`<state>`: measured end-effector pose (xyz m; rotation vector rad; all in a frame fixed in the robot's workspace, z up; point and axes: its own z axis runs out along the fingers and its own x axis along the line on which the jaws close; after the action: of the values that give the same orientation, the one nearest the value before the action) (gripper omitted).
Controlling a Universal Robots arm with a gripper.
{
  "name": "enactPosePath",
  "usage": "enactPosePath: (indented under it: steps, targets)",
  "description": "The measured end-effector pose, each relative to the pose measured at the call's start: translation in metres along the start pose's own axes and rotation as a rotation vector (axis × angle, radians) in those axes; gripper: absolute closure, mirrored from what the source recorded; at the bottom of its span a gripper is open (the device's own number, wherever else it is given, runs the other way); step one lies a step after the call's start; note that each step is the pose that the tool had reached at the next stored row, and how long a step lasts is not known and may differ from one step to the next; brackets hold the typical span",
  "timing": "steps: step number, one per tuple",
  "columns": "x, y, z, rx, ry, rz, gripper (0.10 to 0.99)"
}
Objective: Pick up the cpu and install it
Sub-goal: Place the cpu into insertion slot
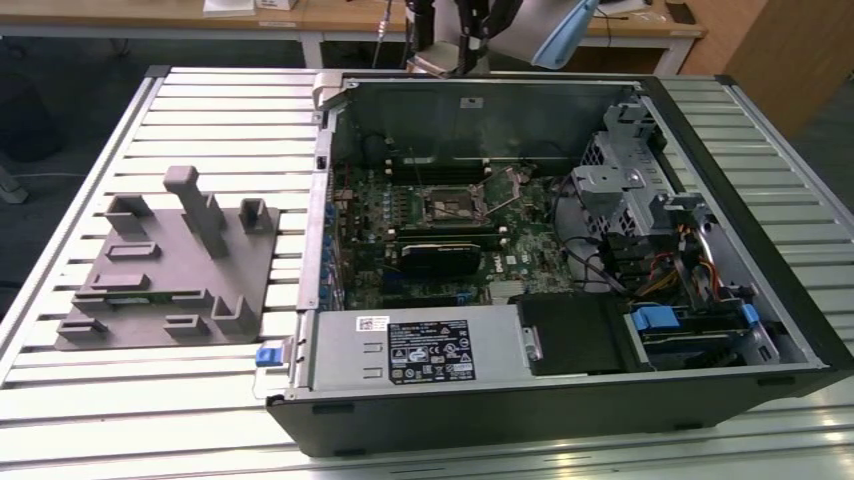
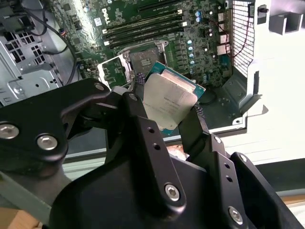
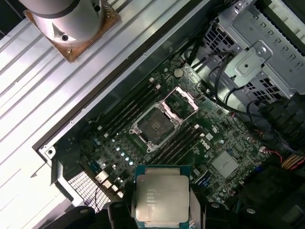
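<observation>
Silver metal, flat sq. cpu (image 3: 159,196) — clamped in black hand (image 2: 167,98)

Robotics lab or workshop. Open computer case (image 1: 534,415) on slatted metal bench (image 1: 214,110); grey fixture tray (image 1: 147,275) beside, wooden desks (image 1: 347,15) behind

Both wrist views over the motherboard (image 3: 228,143) (image 2: 200,52)

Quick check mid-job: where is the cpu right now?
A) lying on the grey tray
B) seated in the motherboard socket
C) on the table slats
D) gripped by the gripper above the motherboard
D: in both wrist views the cpu sits clamped in the gripper, and the open socket is bare.
</observation>
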<state>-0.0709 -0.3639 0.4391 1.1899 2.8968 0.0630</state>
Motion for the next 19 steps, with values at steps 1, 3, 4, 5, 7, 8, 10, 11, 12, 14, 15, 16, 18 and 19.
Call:
enactPosePath:
  steps: [1, 3, 4, 5, 7, 8, 10, 11, 12, 14, 15, 16, 18, 19]
  targets:
    - [0.0, 0.0, 0.0001, 0.0, -0.0009, 0.015, 0.549]
    - [0.0, 0.0, 0.0002, 0.001, -0.0028, 0.047, 0.549]
    - [0.0, 0.0, 0.0004, 0.001, -0.0038, 0.063, 0.549]
    - [0.0, 0.0, 0.0005, 0.001, -0.0047, 0.08, 0.549]
    - [0.0, 0.0, 0.0009, 0.001, -0.0065, 0.115, 0.549]
    - [0.0, 0.0, 0.0011, 0.001, -0.0073, 0.133, 0.549]
    - [0.0, -0.0001, 0.0014, 0.001, -0.0088, 0.169, 0.549]
    - [0.0, -0.0001, 0.0015, 0.001, -0.0095, 0.187, 0.549]
    - [0.0, -0.0001, 0.0017, 0.001, -0.0102, 0.205, 0.549]
    - [0.0, -0.0001, 0.0019, 0.001, -0.0117, 0.242, 0.549]
    - [0.0, -0.0001, 0.002, 0.0, -0.0124, 0.259, 0.549]
    - [0.0, -0.0001, 0.0021, 0.0, -0.0131, 0.278, 0.549]
    - [0.0, -0.0001, 0.0023, 0.0, -0.0146, 0.314, 0.549]
    - [0.0, -0.0001, 0.0024, 0.0, -0.0152, 0.332, 0.549]
